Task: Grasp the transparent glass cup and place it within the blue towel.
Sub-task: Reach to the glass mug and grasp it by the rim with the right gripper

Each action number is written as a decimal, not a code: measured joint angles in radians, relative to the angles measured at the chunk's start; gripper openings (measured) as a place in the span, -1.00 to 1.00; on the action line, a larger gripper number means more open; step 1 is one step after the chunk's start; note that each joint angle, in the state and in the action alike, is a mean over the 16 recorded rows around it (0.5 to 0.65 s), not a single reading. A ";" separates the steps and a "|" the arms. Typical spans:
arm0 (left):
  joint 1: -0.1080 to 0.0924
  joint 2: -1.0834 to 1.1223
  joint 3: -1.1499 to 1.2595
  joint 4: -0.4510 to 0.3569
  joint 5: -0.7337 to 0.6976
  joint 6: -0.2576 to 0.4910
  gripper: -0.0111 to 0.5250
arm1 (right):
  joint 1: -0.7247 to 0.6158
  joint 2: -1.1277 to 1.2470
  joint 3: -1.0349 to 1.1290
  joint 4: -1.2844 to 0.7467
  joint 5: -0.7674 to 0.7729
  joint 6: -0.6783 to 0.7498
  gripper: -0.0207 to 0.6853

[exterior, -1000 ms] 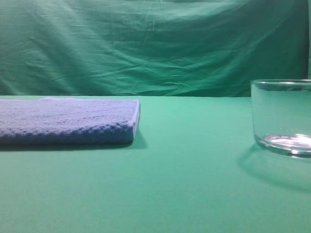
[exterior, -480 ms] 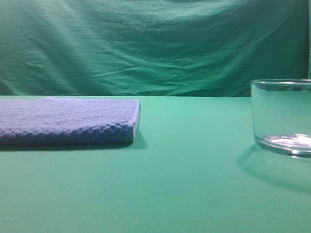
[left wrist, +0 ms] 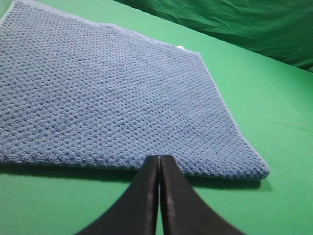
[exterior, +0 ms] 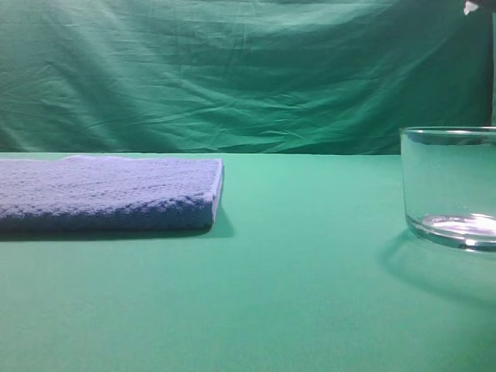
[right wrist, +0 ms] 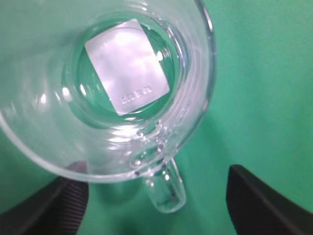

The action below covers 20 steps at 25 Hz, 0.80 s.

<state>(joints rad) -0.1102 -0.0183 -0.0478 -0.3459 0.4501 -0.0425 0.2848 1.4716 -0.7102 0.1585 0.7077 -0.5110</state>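
Only chg vs earlier: small white-pink bit (exterior: 470, 8) now at top-right corner of ext view.

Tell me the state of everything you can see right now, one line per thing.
Cup: upright, empty, on the table, not gripped.
Towel: folded flat, nothing on it.
Left gripper: jaws shut, empty, at the towel's edge.
Right gripper: jaws open, straddling the cup's handle.

Left pincer (left wrist: 159, 161) tips pressed together, at near edge of blue towel (left wrist: 107, 93), on green tabletop (left wrist: 274, 112)

Wrinkled green cloth backdrop (exterior: 232, 77) behind green tabletop (exterior: 310, 294).
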 joint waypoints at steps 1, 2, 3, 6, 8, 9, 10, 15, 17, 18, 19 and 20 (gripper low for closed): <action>0.000 0.000 0.000 0.000 0.000 0.000 -0.96 | 0.000 0.005 -0.003 0.001 -0.005 -0.005 0.62; 0.000 0.000 0.000 0.000 0.000 0.000 -0.96 | 0.000 0.009 -0.006 0.001 -0.009 -0.010 0.58; 0.000 0.000 0.000 0.000 0.000 0.000 -0.96 | 0.000 0.012 -0.009 0.002 -0.013 -0.015 0.53; 0.000 0.000 0.000 0.000 0.000 0.000 -0.96 | 0.000 0.019 -0.020 0.003 -0.020 -0.027 0.31; 0.000 0.000 0.000 0.000 0.000 0.000 -0.96 | 0.001 0.023 -0.029 0.004 -0.021 -0.035 0.15; 0.000 0.000 0.000 0.000 0.000 0.000 -0.96 | 0.001 0.025 -0.034 0.004 -0.020 -0.039 0.07; 0.000 0.000 0.000 0.000 0.000 0.000 -0.96 | 0.001 0.027 -0.038 0.004 -0.019 -0.044 -0.02; 0.000 0.000 0.000 0.000 0.000 0.000 -0.96 | 0.002 0.031 -0.064 0.005 0.000 -0.060 -0.41; 0.000 0.000 0.000 0.000 0.000 0.000 -0.96 | 0.003 0.031 -0.077 0.005 0.011 -0.065 -0.54; 0.000 0.000 0.000 0.000 0.000 0.000 -0.96 | 0.003 0.031 -0.085 0.005 0.017 -0.066 -0.59; 0.000 0.000 0.000 0.000 0.000 0.000 -0.96 | 0.003 0.031 -0.092 0.005 0.024 -0.067 -0.62; 0.000 0.000 0.000 0.000 0.000 0.000 -0.96 | 0.003 0.031 -0.100 0.006 0.031 -0.069 -0.64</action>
<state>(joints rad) -0.1102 -0.0183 -0.0478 -0.3459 0.4501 -0.0425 0.2881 1.5023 -0.8107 0.1644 0.7388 -0.5796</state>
